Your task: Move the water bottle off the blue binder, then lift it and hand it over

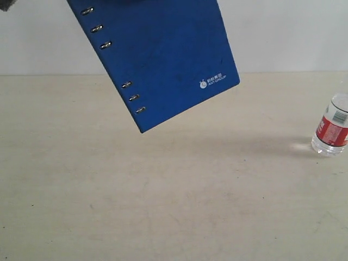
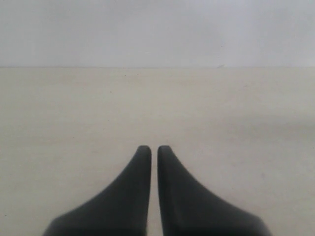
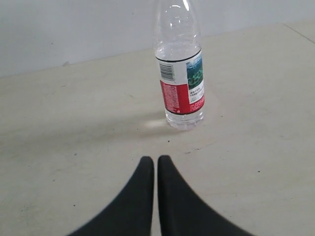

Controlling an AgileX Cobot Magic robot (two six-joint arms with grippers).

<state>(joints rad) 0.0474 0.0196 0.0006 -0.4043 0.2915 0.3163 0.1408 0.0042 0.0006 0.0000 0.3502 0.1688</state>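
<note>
The left end effector [image 2: 154, 148] is pinched together and empty, facing bare counter [image 2: 74, 123]. The blue binder [image 1: 163, 60] hangs tilted at twelve o'clock, its holder unseen. The water bottle [image 1: 331, 129] stands at three o'clock, seemingly parked clear of it, before the right end effector [image 3: 155, 159], likewise together and empty.

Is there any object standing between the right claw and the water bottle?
Nothing visible does. In the right wrist view only bare table lies between the shut right claw and the upright water bottle. In the exterior view the blue binder is well to the bottle's left, not under it.
</note>
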